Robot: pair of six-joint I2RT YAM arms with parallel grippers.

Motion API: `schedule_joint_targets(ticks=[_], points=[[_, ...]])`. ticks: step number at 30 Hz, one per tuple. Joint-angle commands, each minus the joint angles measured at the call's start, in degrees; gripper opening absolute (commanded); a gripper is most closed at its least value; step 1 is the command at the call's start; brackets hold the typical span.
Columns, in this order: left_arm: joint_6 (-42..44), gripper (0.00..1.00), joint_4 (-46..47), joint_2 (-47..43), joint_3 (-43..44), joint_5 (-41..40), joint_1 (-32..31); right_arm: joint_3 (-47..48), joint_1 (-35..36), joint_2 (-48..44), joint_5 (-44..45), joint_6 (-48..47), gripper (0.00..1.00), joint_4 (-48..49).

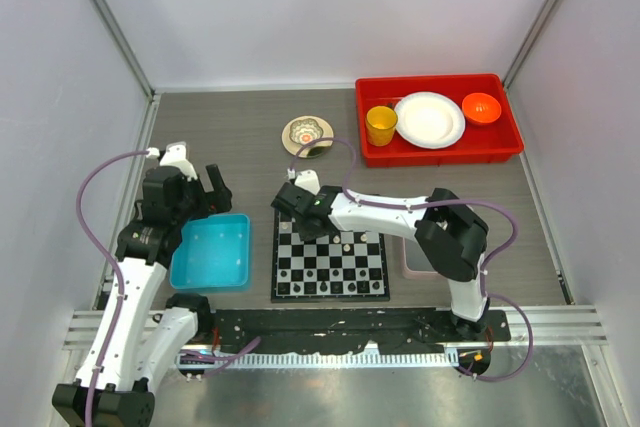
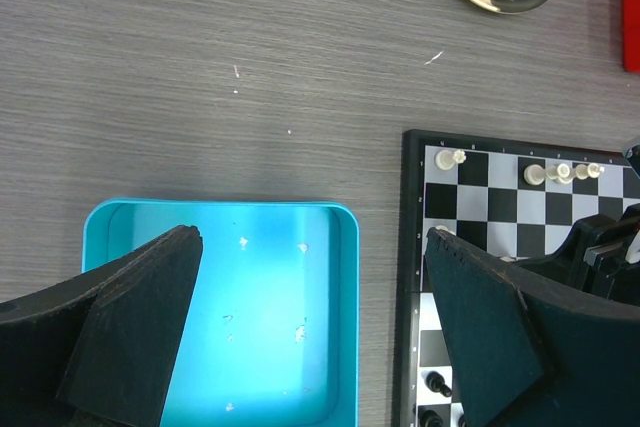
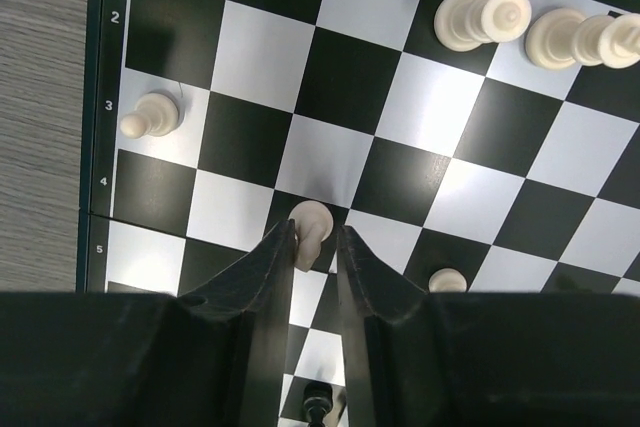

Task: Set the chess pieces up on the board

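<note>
The board lies in front of the arm bases; it also shows in the right wrist view and the left wrist view. My right gripper is over the board's far left part, its jaws closing on a cream pawn. Other cream pieces stand at the board's edge, and one pawn stands near the side. Black pieces stand at the near rows. My left gripper is open and empty above the blue bin.
The blue bin sits left of the board. A red tray at the back right holds a yellow cup, a white plate and an orange bowl. A saucer with a cup stands behind the board.
</note>
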Motion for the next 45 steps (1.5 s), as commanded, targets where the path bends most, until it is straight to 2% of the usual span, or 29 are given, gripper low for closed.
schedule_joint_targets(ticks=[1,11,19,35,45], points=[[0.0,1.0,2.1,-0.4,-0.1,1.0,-0.2,2.0,0.1,-0.5,0.8,1.2,0.27,1.1],[0.0,1.0,2.2,-0.3,-0.2,1.0,-0.2,1.9,0.1,-1.1,1.1,0.6,0.14,1.1],[0.0,1.0,2.3,-0.4,-0.2,1.0,-0.1,6.4,-0.1,-0.1,3.6,-5.4,0.02,0.7],[0.1,1.0,2.3,-0.6,-0.3,1.0,-0.1,17.8,-5.8,9.4,1.8,-11.0,0.01,1.3],[0.1,1.0,2.3,-0.6,-0.3,1.0,-0.2,19.5,-5.9,11.8,1.3,-11.3,0.01,1.3]])
